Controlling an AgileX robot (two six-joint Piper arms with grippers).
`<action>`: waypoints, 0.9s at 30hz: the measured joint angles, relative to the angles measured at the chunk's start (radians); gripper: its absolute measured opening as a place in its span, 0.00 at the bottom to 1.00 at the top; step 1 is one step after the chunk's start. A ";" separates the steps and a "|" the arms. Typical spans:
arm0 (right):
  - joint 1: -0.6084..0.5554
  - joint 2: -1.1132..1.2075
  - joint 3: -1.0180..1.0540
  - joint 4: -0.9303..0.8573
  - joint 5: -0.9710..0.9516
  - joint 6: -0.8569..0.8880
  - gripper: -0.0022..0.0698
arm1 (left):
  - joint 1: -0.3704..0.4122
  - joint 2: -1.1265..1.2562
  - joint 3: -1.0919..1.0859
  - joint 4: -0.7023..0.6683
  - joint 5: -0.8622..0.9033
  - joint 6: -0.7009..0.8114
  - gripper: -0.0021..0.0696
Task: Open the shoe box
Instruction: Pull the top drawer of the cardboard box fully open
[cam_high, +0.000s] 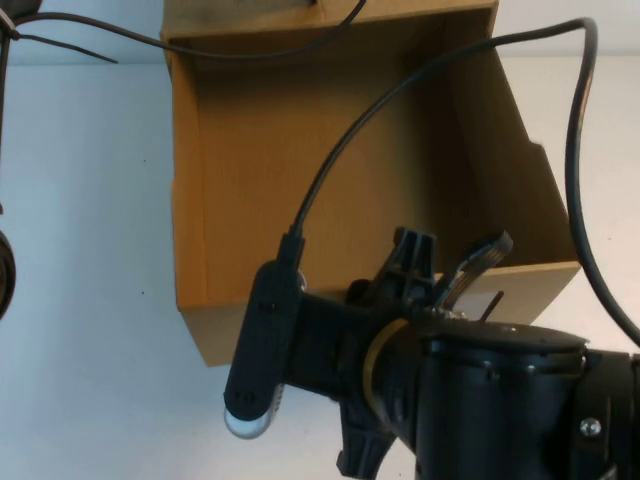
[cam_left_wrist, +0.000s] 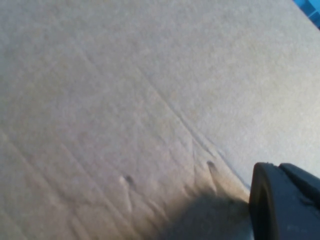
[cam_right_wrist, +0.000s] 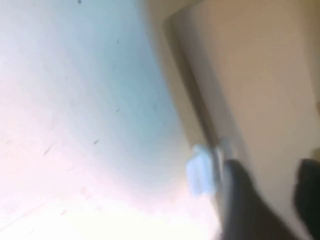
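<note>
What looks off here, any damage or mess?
Only mild wear: the cardboard surface beside the left gripper shows creases and two small dents. The shoe box sits open, the right gripper open at its near wall. Nothing spilled.

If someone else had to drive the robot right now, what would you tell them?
Right gripper: open, holding nothing, at the near right edge of the shoe box.
Left gripper: close against plain cardboard; which part of the box cannot be told.
Things: the shoe box sits on the white table.
Done: the box is open, its inside shows and looks empty. The lid seems tipped back at the far side.
Left: probably just drawing both arms clear.
</note>
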 joint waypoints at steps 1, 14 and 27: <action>0.000 -0.005 0.000 0.015 0.008 0.002 0.38 | 0.000 0.000 0.000 0.002 0.000 0.000 0.02; 0.003 -0.165 0.000 0.176 0.066 0.004 0.45 | 0.000 -0.023 0.000 0.018 0.004 0.000 0.02; -0.002 -0.364 0.000 -0.012 0.241 0.150 0.10 | 0.008 -0.165 -0.035 0.086 0.031 0.000 0.02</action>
